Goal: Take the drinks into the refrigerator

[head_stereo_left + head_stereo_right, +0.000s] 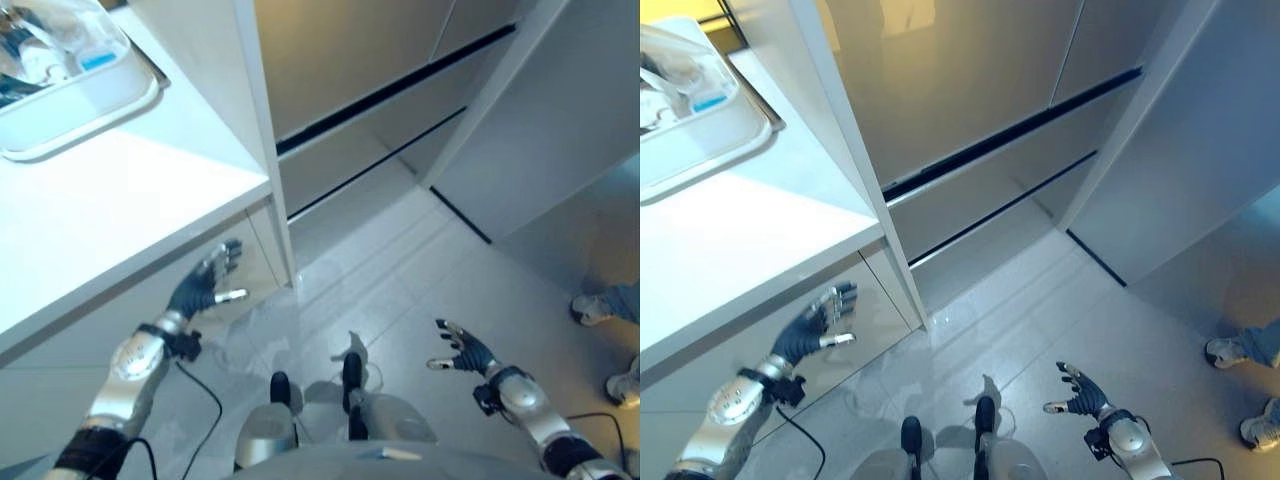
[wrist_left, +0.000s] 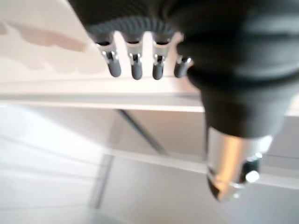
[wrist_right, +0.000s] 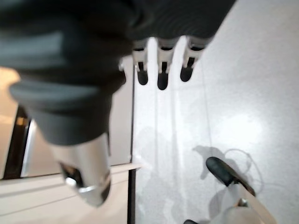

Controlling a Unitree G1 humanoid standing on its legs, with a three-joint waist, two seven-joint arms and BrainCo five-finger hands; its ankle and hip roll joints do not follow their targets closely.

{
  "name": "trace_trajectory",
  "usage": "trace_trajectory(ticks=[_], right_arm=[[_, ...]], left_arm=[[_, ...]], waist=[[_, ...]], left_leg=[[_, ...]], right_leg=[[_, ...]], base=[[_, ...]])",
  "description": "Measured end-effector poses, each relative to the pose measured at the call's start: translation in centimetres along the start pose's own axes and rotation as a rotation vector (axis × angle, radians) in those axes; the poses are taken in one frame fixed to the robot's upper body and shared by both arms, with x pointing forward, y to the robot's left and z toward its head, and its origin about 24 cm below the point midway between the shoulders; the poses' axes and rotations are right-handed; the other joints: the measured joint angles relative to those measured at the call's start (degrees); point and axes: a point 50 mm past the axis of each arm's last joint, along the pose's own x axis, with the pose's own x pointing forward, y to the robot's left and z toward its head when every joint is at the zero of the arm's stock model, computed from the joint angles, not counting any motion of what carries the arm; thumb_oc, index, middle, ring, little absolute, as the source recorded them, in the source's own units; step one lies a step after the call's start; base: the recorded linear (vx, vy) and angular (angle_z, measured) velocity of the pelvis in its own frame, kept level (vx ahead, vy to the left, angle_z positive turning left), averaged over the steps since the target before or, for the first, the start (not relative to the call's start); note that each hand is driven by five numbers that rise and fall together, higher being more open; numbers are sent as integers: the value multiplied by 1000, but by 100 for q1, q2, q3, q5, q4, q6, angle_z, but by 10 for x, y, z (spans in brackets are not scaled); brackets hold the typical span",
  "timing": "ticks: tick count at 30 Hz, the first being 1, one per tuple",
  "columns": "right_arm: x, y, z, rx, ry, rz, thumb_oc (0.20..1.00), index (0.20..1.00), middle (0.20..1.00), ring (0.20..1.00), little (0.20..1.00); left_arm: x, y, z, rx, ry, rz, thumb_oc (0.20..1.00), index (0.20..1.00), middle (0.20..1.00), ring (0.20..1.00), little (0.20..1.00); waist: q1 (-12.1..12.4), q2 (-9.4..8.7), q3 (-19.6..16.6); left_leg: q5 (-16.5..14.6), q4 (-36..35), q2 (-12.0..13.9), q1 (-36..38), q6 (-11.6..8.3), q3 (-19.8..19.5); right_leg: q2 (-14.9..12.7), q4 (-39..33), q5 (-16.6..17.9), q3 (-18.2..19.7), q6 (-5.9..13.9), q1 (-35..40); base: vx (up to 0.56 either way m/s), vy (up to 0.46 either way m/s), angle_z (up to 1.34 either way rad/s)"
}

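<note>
The refrigerator stands ahead with its tall doors and the two drawer fronts below them all closed. On the white counter at the left, a white tray holds clear plastic items, one with a blue label; whether they are drinks I cannot tell. My left hand hangs open below the counter's edge, in front of the cabinet, holding nothing; its straight fingers show in the left wrist view. My right hand is open and empty above the floor at the lower right, fingers spread.
A white upright panel separates the counter from the refrigerator. Another white panel rises on the refrigerator's right. A person's shoes stand on the grey tiled floor at the right edge.
</note>
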Motion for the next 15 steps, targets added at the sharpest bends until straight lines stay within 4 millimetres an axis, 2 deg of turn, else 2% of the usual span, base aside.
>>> trace_trajectory(ticks=[2,4,9,12,15], right_arm=[[-1,5,-7,16,27,-3,1000,1000,1000,1000,1000],[0,12,-13,38,61,-4,1000,1000,1000,1000,1000],[1,36,-28,112,148,30,1000,1000,1000,1000,1000],[-2,52,-39,153,221,57,1000,1000,1000,1000,1000],[-6,62,-49,201,278,71,1000,1000,1000,1000,1000]], left_arm=[[-7,-10,-39,-27,167,48,1000,1000,1000,1000,1000],[-14,-17,-64,-12,295,78,1000,1000,1000,1000,1000],[-43,-37,-116,25,595,116,1000,1000,1000,1000,1000],[-53,-49,-129,-5,688,132,1000,1000,1000,1000,1000],[-53,-56,-131,-39,696,134,1000,1000,1000,1000,1000]], waist=[[-6,-7,-101],[-6,-8,-147],[-3,28,-459],[9,49,-561],[11,42,-723]], left_leg=[[-8,0,4,16,-5,-2],[-8,0,6,26,-6,-39],[-12,-3,6,33,-6,-85],[-31,-31,9,131,2,-105],[-62,-34,4,129,28,-176]], right_leg=[[1,-51,2,-7,4,38],[2,-80,3,-17,3,80],[-2,-116,5,-49,-2,120],[-12,-118,-29,-83,6,242],[-22,-117,-38,-148,-4,262]], base=[[66,8,3],[77,13,8],[72,16,4],[66,9,6],[39,7,11]])
